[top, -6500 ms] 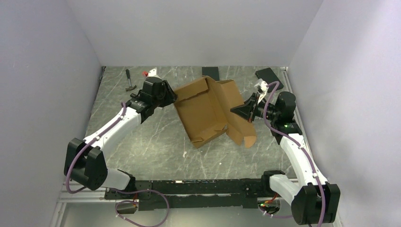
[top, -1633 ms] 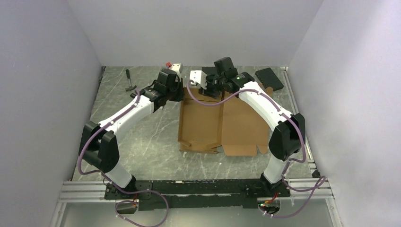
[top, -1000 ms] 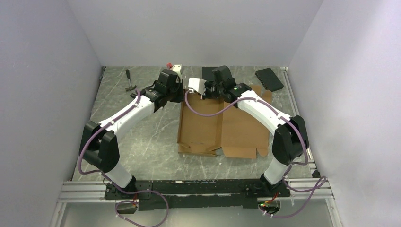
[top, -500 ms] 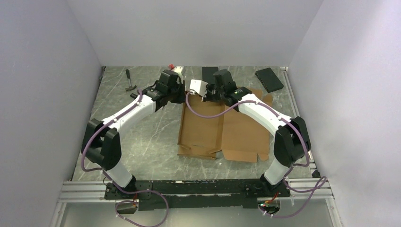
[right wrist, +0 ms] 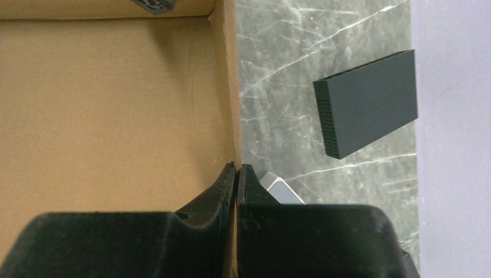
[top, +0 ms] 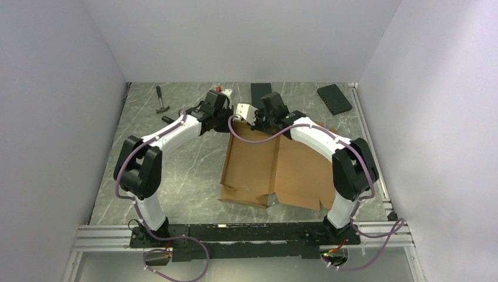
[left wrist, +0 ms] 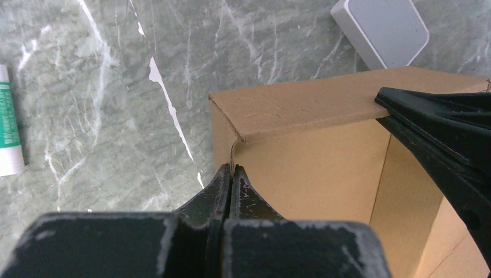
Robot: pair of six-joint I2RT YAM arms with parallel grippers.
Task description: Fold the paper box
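Note:
The paper box (top: 276, 170) is a brown cardboard sheet lying partly folded in the middle of the table, its far flap raised. My left gripper (top: 229, 124) is shut on the thin edge of the far left corner, seen in the left wrist view (left wrist: 231, 169) with the cardboard (left wrist: 307, 168) just beyond. My right gripper (top: 262, 124) is shut on the far flap's edge, seen in the right wrist view (right wrist: 236, 168) beside the box's inner face (right wrist: 110, 98). The two grippers sit close together at the box's far edge.
Two black slabs (top: 261, 89) (top: 333, 98) lie at the back, one also in the right wrist view (right wrist: 370, 101). A small white case (left wrist: 385, 29) lies just behind the flap. A hammer (top: 160, 101) is at the back left. A green-and-white tube (left wrist: 8, 121) lies left.
Both grippers have closed on the box's far edge and moved slightly rightward and nearer. The box has slid toward the front, and its right panel has tilted.

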